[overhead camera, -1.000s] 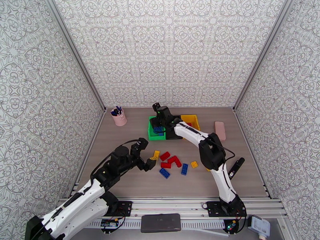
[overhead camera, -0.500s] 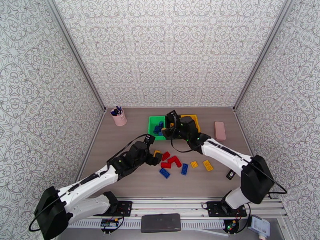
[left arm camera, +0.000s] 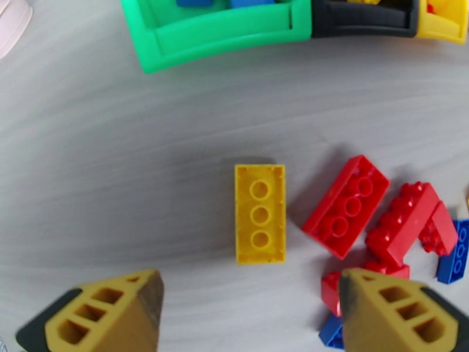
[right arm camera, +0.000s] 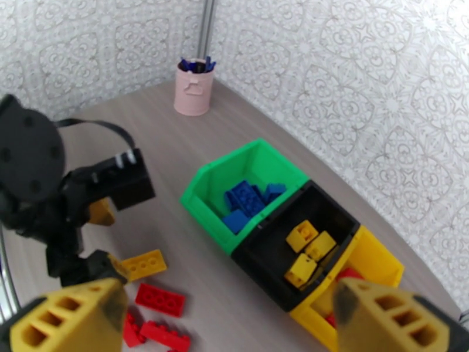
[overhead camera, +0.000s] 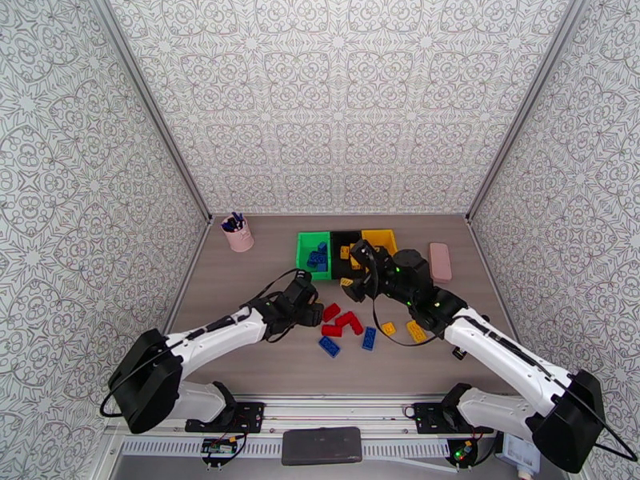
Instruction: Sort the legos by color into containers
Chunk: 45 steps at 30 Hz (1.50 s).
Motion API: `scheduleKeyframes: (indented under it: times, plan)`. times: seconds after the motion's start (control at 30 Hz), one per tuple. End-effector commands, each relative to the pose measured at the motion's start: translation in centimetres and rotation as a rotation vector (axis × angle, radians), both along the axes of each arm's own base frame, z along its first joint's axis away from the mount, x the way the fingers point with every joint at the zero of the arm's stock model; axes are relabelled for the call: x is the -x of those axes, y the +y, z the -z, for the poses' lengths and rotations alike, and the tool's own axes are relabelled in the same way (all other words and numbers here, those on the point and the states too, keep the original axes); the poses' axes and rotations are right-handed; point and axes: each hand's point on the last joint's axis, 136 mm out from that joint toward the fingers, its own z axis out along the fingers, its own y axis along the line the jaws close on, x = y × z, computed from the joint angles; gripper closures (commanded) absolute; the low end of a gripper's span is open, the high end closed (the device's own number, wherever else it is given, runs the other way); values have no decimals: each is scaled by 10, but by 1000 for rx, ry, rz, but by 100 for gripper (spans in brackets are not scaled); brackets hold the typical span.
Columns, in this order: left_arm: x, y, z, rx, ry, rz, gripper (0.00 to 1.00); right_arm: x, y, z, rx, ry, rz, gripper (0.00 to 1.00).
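Note:
My left gripper (overhead camera: pixel 313 307) is open, low over a yellow lego (left arm camera: pixel 260 213) that lies flat on the table between its fingers (left arm camera: pixel 111 312). Just right of it is a cluster of red legos (left arm camera: pixel 346 206) and blue legos (overhead camera: pixel 369 338). Two more yellow legos (overhead camera: pixel 416 331) lie further right. My right gripper (overhead camera: pixel 353 287) hovers open and holding nothing, in front of the bins. The green bin (right arm camera: pixel 246 162) holds blue legos (right arm camera: pixel 249 200), the black bin (right arm camera: pixel 328 200) holds yellow ones (right arm camera: pixel 308 242), and the yellow bin (right arm camera: pixel 381 268) shows some red.
A pink cup of pens (overhead camera: pixel 238 232) stands at the back left. A flat pink slab (overhead camera: pixel 439 261) lies right of the bins. The two arms meet close together over the loose bricks. Patterned walls close in the table on three sides.
My right arm pulled back from the bins toward the table's middle and lowered. My left arm reached forward to the yellow lego beside the red ones.

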Motion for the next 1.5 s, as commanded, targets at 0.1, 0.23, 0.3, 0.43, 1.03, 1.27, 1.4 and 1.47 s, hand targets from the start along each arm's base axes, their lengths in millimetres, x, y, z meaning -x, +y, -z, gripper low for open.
scheduleKeyframes:
  times: [0.1,0.23,0.3,0.43,1.03,1.27,1.4,1.47]
  plan:
    - [-23,-3,9,-4,58,-60,25,14,-1,21,50,69,-58,4]
    - [-32,-6,19,-19,82,-46,27,15,-1,23,51,74,-61,4]
    - [-35,-9,25,-23,98,-30,27,15,0,24,52,76,-62,4]
    - [-35,-12,37,-29,136,-14,27,14,0,25,58,80,-62,5]
    - [-27,-6,72,-65,234,-18,45,14,-1,29,66,94,-55,5]
    - [-27,-8,69,-79,233,-16,65,15,-2,28,64,89,-53,5]
    - [-28,-7,61,-82,211,-24,71,15,-2,29,64,90,-54,5]
    - [-31,-7,54,-83,187,-29,71,16,-3,28,62,89,-54,5]
